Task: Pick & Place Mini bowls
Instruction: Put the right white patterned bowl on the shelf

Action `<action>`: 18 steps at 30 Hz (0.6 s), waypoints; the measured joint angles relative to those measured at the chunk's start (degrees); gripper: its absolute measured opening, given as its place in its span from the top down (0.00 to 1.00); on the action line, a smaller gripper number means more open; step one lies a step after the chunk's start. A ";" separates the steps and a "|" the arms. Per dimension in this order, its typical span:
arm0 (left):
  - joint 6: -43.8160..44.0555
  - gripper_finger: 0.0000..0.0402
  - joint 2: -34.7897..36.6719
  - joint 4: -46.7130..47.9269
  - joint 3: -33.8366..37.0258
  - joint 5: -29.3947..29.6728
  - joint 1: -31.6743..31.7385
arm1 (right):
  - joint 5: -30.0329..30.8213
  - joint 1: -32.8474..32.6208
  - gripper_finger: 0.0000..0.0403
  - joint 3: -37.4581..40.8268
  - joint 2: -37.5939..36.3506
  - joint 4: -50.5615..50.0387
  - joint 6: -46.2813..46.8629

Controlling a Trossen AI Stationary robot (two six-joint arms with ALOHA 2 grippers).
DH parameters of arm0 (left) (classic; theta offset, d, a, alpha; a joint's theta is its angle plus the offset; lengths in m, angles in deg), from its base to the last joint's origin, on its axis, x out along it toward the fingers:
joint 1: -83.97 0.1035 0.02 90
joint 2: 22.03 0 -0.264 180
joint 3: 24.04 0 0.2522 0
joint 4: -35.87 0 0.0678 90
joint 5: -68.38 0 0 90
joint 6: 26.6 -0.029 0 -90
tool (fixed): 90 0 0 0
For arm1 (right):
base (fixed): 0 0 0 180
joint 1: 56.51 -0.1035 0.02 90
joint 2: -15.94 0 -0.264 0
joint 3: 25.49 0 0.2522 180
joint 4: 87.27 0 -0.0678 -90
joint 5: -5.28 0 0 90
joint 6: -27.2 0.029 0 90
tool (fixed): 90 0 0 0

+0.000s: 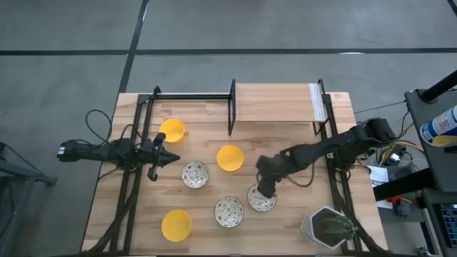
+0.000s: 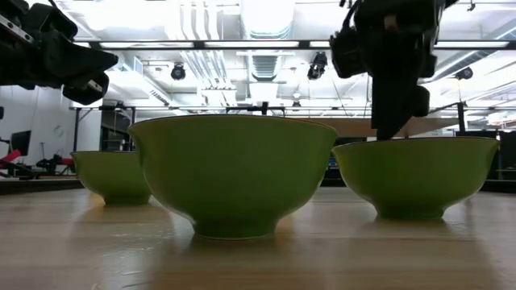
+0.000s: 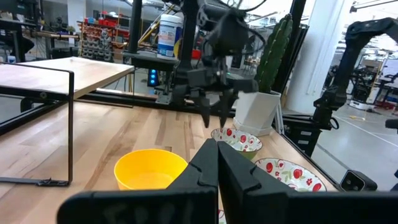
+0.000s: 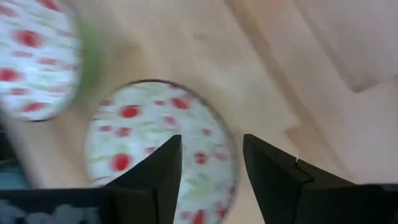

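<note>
Six mini bowls stand on their bases on the wooden table. Three are yellow (image 1: 172, 130) (image 1: 230, 158) (image 1: 176, 224) and three are white with red-and-green speckles (image 1: 195, 173) (image 1: 228, 210) (image 1: 262, 200). My right gripper (image 4: 211, 155) is open and points down over the rightmost speckled bowl (image 4: 143, 137). One finger (image 4: 163, 163) stands over the bowl's inside and the other (image 4: 268, 167) outside its rim (image 4: 231, 155). In the low view its tips (image 2: 395, 129) reach rim height. My left gripper (image 1: 168, 158) is shut and hovers left of the bowls.
A grey-white hexagonal pot with a cactus (image 1: 328, 227) stands at the near right corner. A raised wooden shelf on a black frame (image 1: 275, 101) sits at the far edge. Black rails (image 1: 128, 185) run down both sides of the table.
</note>
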 joint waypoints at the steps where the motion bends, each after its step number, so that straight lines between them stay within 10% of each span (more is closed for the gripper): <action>1: 0.00 1.00 0.01 0.00 0.00 0.00 0.01 | 1.63 -0.40 0.58 -1.53 1.08 -1.88 -0.77; 18: 0.00 1.00 0.01 0.02 0.00 0.02 0.00 | 4.96 -1.51 0.60 -11.70 9.42 -11.42 -11.99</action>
